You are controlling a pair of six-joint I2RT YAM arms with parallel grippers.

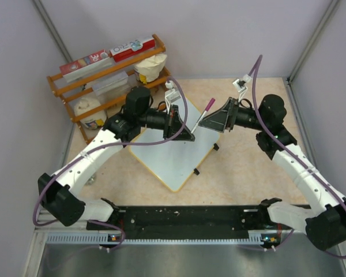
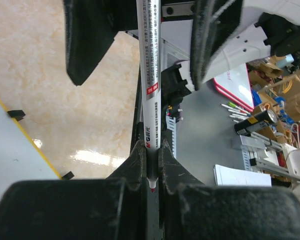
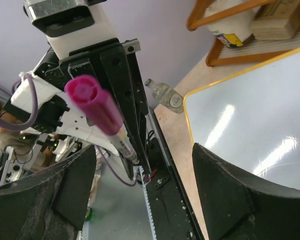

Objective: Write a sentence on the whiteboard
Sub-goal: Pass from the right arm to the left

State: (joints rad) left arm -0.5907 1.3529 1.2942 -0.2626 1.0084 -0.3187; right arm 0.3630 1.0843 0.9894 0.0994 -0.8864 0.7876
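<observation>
The whiteboard (image 1: 173,157), white with a yellow rim, lies at an angle in the middle of the table; it shows too in the left wrist view (image 2: 10,150) and the right wrist view (image 3: 255,115). My left gripper (image 1: 187,136) hangs over its middle, shut on a white marker (image 2: 151,75). The marker's red tip (image 2: 152,188) pokes out between the jaws (image 2: 151,155). Its pink end (image 1: 209,104) points up and to the right (image 3: 95,105). My right gripper (image 1: 205,120) stands open around the marker's upper shaft, fingers (image 3: 240,195) wide apart and not touching it.
A wooden rack (image 1: 104,81) with boxes, a bag and a tub stands at the back left. Two black clips (image 1: 196,171) sit on the board's right edge. A small bottle (image 3: 165,96) lies beside the board. A black rail (image 1: 184,216) runs along the near edge.
</observation>
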